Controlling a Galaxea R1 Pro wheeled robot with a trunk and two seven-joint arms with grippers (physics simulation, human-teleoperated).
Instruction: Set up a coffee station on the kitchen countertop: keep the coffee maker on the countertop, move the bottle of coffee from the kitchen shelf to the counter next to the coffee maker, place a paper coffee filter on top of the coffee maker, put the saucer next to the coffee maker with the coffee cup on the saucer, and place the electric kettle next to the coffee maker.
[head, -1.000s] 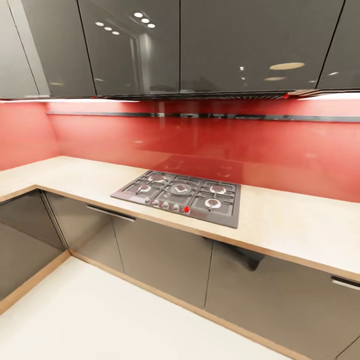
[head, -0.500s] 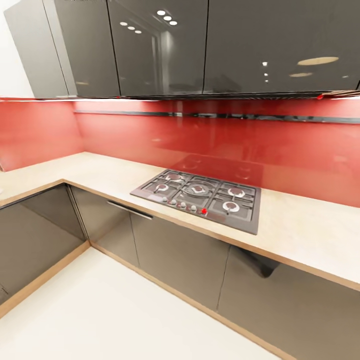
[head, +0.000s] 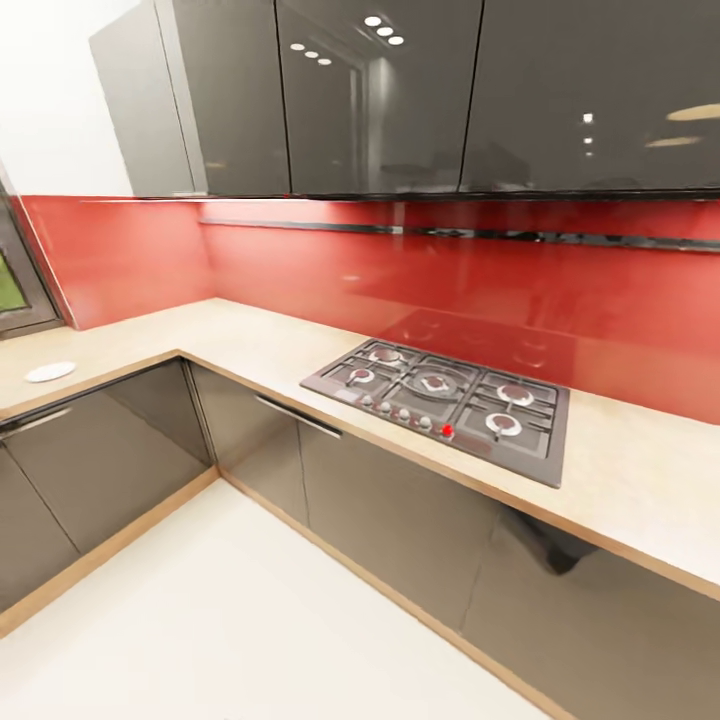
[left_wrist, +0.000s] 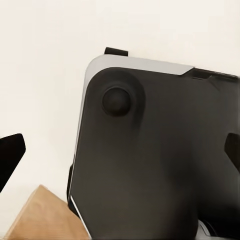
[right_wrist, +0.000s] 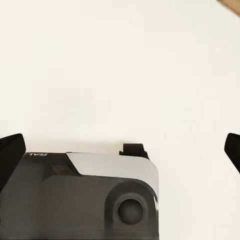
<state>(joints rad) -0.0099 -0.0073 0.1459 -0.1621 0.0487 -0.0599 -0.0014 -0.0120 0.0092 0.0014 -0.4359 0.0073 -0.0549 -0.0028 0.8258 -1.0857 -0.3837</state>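
Here's the kitchen from the head view: one long L-shaped tabletop (head: 250, 350) in light tan wood grain, running from the near left into the corner and then off to the right. Beneath it, glossy grey cabinet fronts (head: 400, 520); above it, one red backsplash (head: 450, 290) and a row of dark glossy wall cabinets (head: 400, 100), four doors counted. Pale floor (head: 220, 620) in the near part of the scene.

On the right stretch of the tabletop sits one grey gas hob (head: 442, 400) with five burners and a row of knobs along its near edge, one of them red.

Far left now: one saucer (head: 49, 372), small, flat and white, lying on the left arm of the tabletop, well apart from the hob.

Down at the wrists: the left gripper (left_wrist: 120, 155) shows two dark fingertips spread wide, released, above the robot's dark base (left_wrist: 150, 160) and the pale floor. The right gripper (right_wrist: 120, 155) likewise, two fingertips wide apart, nothing between them.
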